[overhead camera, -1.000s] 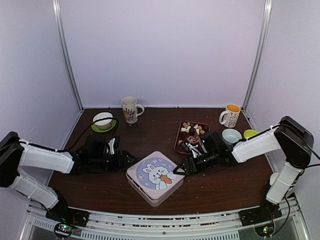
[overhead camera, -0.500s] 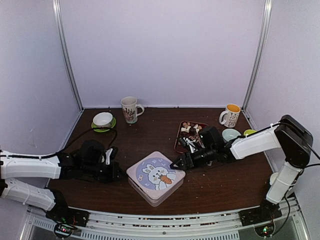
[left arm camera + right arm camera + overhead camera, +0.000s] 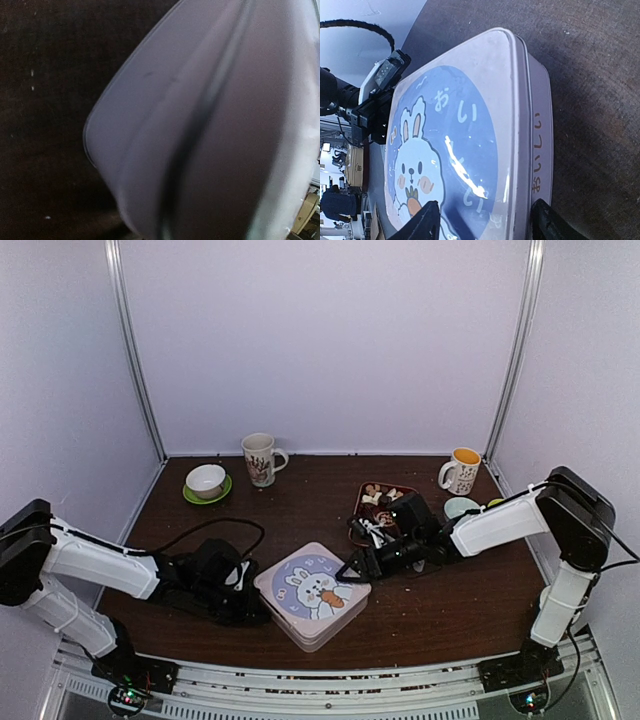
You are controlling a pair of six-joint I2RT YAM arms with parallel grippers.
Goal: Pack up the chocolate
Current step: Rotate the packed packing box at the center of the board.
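Note:
The chocolate [image 3: 384, 495] lies as small brown, tan and cream pieces in a dark red tray [image 3: 358, 512] right of centre. A pink tin [image 3: 310, 596] with a rabbit lid [image 3: 445, 150] sits closed at the table's front middle. My right gripper [image 3: 349, 570] is open at the tin's right edge [image 3: 482, 220]; one fingertip [image 3: 420, 222] is over the lid, the other [image 3: 547, 222] outside the wall. My left gripper [image 3: 252, 608] is shut, pressed close to the tin's left side [image 3: 200, 130], its fingers hidden in the blurred wrist view.
At the back stand a patterned white mug [image 3: 260, 459] and a white bowl on a green saucer [image 3: 205, 481]. A mug with an orange inside [image 3: 461, 470], a pale blue bowl [image 3: 462, 508] and a small green bowl [image 3: 498, 506] crowd the right side beyond the tray.
My left arm has swung in from the left to the tin's left side, and its gripper has closed. The right gripper has edged slightly left along the tin's right edge.

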